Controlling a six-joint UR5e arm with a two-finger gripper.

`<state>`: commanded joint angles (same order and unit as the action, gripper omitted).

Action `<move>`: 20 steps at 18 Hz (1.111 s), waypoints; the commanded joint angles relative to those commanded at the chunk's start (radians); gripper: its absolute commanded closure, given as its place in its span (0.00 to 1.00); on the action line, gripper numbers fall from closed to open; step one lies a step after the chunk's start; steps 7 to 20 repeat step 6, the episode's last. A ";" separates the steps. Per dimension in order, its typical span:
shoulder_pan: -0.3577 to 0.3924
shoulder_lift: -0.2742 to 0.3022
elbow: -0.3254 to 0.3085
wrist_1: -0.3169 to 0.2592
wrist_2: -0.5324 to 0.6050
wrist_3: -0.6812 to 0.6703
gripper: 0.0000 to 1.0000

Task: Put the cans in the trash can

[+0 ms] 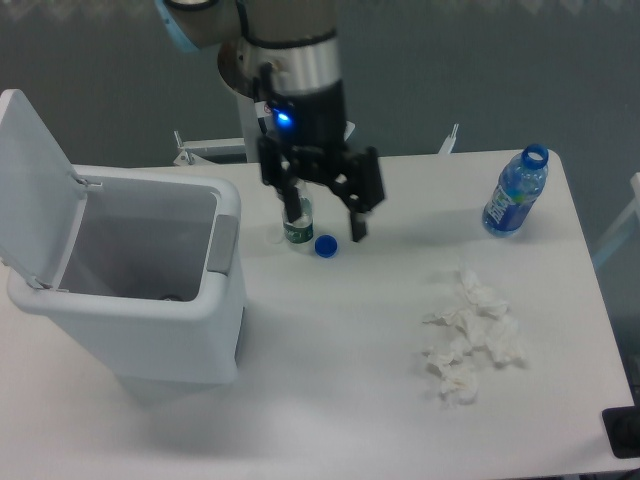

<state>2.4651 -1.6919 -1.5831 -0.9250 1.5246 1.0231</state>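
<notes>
— White bin, lid tipped back: the trash can [140, 330] is standing well off to one side of the tool [325, 215], mouth open. Is the red can inside?

— I'm guessing so; no red can is showing on the bench [330, 380], and only a dim shape is lying at the bin's bottom, too dark to name.

— And the tool?

— Its fingers are hanging apart, holding nothing, over the small clear bottle [296, 222] and the blue cap [325, 245].

— So what's next?

— If another can exists, it needs finding first; otherwise the job is looking finished. The tissues [470, 340] and the blue bottle [516, 192] are sitting off to the other side, blocking nothing.
</notes>
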 joint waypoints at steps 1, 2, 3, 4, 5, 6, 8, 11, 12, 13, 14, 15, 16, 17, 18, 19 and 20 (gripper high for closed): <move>0.000 -0.011 0.005 0.002 0.015 0.005 0.00; 0.003 -0.021 0.005 0.005 0.032 0.009 0.00; 0.005 -0.029 0.006 0.006 0.043 0.021 0.00; 0.006 -0.037 0.006 0.006 0.049 0.040 0.00; 0.006 -0.041 0.008 0.008 0.057 0.057 0.00; 0.006 -0.042 0.011 0.006 0.066 0.067 0.00; 0.006 -0.042 0.011 0.006 0.066 0.067 0.00; 0.006 -0.042 0.011 0.006 0.066 0.067 0.00; 0.006 -0.042 0.011 0.006 0.066 0.067 0.00; 0.006 -0.042 0.011 0.006 0.066 0.067 0.00; 0.006 -0.042 0.011 0.006 0.066 0.067 0.00; 0.006 -0.042 0.011 0.006 0.066 0.067 0.00; 0.006 -0.042 0.011 0.006 0.066 0.067 0.00; 0.006 -0.042 0.011 0.006 0.066 0.067 0.00; 0.006 -0.042 0.011 0.006 0.066 0.067 0.00; 0.006 -0.042 0.011 0.006 0.066 0.067 0.00; 0.006 -0.042 0.011 0.006 0.066 0.067 0.00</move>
